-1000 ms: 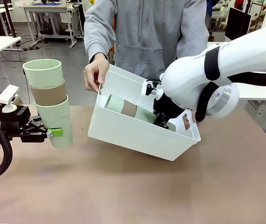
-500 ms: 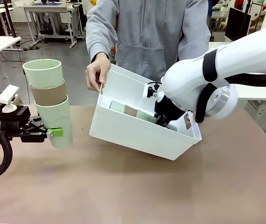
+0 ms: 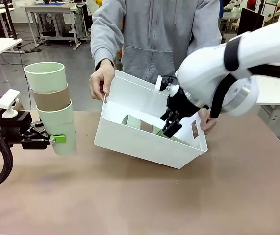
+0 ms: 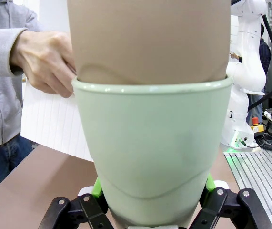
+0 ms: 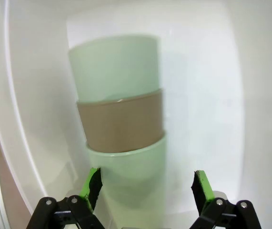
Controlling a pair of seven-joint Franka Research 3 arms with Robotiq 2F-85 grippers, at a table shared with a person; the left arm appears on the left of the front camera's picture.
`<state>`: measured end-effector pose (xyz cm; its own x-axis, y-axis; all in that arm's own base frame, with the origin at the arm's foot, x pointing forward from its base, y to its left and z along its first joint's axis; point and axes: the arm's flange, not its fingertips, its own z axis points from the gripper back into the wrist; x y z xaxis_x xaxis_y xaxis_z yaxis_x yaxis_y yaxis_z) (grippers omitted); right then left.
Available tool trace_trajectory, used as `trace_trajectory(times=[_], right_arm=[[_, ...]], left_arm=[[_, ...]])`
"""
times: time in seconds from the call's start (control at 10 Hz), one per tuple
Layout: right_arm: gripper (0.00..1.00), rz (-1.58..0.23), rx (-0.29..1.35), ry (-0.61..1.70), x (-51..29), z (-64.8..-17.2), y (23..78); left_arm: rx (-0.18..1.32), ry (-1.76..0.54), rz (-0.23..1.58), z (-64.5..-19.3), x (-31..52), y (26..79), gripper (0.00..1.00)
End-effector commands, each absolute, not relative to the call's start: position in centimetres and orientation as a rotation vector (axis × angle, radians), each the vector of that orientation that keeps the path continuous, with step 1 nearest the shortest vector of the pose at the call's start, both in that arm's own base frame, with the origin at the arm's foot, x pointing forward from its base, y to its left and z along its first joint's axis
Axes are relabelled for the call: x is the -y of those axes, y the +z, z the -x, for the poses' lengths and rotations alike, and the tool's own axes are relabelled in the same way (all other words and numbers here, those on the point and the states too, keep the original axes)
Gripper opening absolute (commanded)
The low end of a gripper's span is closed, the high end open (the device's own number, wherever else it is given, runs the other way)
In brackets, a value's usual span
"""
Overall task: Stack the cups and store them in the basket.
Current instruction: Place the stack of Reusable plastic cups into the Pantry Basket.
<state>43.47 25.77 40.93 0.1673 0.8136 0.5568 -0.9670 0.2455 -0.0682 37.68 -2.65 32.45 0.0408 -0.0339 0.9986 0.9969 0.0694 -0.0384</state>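
Observation:
My left gripper (image 3: 56, 139) is shut on the bottom mint cup of an upright stack of three cups (image 3: 51, 105), mint, brown, mint, held above the table's left side. In the left wrist view that mint cup (image 4: 150, 157) sits between my fingers with the brown cup (image 4: 150, 38) nested in it. The white basket (image 3: 140, 144) is tilted toward me at the middle. Another stack of cups (image 3: 140, 123) lies on its side inside. My right gripper (image 3: 170, 128) is open inside the basket. The lying stack (image 5: 119, 119) shows ahead of its spread fingers (image 5: 94, 186).
A person in a grey hoodie stands at the far side, one hand (image 3: 100, 81) on the basket's left rim and the other hand (image 3: 206, 122) at its right end. The hand (image 4: 45, 62) and the basket wall (image 4: 50, 133) show behind my held stack. Bare tabletop (image 3: 140, 196) lies in front.
My right gripper has opened wider and risen slightly in the basket, leaving the stack lying inside. The basket shifted slightly, and the hand at its right end now shows more fully. The left arm has not moved.

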Motion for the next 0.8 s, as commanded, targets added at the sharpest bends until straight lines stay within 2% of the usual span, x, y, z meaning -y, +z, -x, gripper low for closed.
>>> trace_trajectory(times=[0.0,0.4,0.7], right_arm=[[1.00,-0.445,0.608,1.281,-21.9,-42.5,45.8],[1.00,-0.660,0.748,1.194,-11.7,-41.5,52.6],[1.00,-0.814,0.857,1.150,-1.5,-41.6,53.5]], left_arm=[[1.202,-1.154,1.151,-37.6,2.6,32.9,0.84],[1.202,-1.154,1.151,-37.6,2.6,32.9,0.84],[1.202,-1.154,1.151,-37.6,2.6,32.9,0.84]])
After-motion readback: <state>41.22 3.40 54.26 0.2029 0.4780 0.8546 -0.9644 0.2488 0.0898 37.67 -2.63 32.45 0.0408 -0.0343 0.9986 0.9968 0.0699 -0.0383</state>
